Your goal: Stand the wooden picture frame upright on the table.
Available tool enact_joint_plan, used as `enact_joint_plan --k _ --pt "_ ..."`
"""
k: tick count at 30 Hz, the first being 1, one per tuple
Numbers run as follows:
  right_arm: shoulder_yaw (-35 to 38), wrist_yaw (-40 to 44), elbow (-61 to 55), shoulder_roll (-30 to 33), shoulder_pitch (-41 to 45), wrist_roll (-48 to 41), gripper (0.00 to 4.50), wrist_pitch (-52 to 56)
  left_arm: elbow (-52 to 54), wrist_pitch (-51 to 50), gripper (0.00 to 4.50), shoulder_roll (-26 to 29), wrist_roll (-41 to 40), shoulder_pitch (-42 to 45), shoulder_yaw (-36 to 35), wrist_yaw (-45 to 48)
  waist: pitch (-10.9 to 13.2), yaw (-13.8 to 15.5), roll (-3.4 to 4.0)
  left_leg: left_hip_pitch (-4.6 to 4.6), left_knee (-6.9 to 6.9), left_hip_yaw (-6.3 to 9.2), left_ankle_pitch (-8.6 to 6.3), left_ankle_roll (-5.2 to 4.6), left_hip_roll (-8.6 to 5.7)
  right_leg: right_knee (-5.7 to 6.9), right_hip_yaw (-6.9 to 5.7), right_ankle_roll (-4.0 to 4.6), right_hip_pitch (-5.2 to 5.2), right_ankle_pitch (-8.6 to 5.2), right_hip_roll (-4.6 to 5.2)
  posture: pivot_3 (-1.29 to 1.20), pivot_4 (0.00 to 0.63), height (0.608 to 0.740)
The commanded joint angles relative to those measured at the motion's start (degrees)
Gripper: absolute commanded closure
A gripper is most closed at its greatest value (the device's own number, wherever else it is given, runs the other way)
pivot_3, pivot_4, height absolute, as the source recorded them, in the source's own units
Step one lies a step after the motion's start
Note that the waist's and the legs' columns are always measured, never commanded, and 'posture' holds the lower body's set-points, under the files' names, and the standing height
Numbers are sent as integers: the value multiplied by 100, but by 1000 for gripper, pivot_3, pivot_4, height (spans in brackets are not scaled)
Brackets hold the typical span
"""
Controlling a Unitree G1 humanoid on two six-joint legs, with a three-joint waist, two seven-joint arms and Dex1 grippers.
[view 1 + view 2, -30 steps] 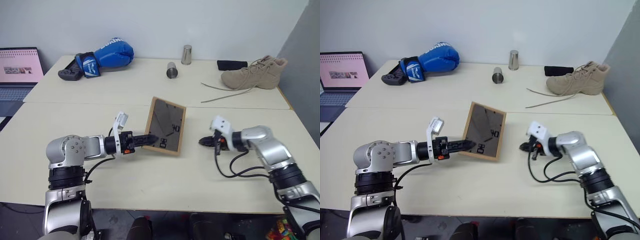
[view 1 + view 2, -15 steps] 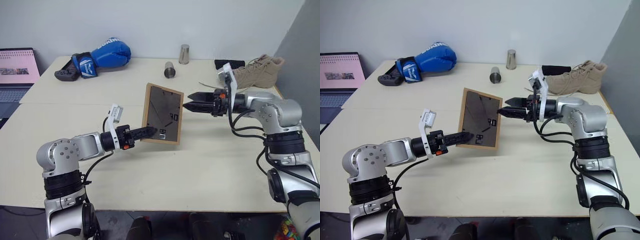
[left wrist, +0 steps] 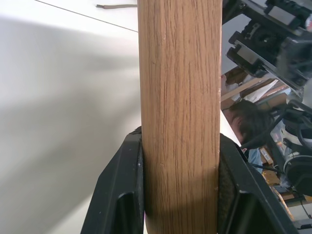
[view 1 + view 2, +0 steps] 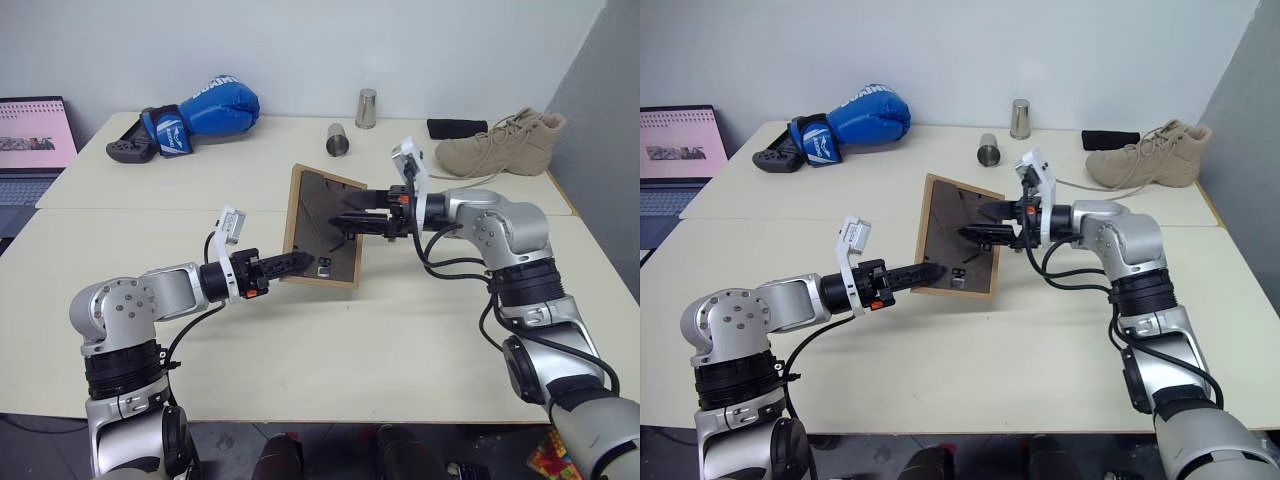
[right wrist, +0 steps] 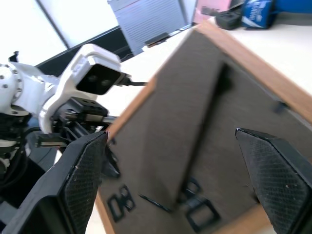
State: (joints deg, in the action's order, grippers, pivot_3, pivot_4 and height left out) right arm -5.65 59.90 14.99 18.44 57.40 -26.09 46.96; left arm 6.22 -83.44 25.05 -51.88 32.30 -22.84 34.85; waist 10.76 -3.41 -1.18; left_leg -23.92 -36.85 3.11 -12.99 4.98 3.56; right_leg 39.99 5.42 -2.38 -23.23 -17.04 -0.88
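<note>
Grainy light-wood picture frame (image 3: 178, 112) with matt grey back; smooth matt table (image 4: 330, 340); textured black fingers (image 5: 273, 173).

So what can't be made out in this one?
- Wooden picture frame: its picture side faces away in the head views.
- Fold-out stand: right wrist view too blurred to tell if it is out.
- Right gripper: open at the back panel; contact unclear.
- Left gripper: clamps the frame's edge.

Light wood, dark grey, cream

The wooden picture frame (image 4: 322, 227) has a light-wood rim and dark grey back, seemingly black-marked; the table (image 4: 400, 330) is pale cream.
</note>
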Motion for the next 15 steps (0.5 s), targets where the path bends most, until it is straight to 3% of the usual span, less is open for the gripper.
enact_joint_plan --k 1,15 --pt "-42 79 -557 -106 132 -250 36 117 267 172 3203 30 -289 95 -24 68 0 1 0 0 0 0 0 0 0 0 0 0 0 0 0 0 150 740" --pt "234 510 -1452 562 -234 -1120 36 1057 195 315 3203 98 -348 -30 58 22 0 9 0 -1 1 0 -1 -1 -1 -2 1 0 0 0 0 0 150 740"
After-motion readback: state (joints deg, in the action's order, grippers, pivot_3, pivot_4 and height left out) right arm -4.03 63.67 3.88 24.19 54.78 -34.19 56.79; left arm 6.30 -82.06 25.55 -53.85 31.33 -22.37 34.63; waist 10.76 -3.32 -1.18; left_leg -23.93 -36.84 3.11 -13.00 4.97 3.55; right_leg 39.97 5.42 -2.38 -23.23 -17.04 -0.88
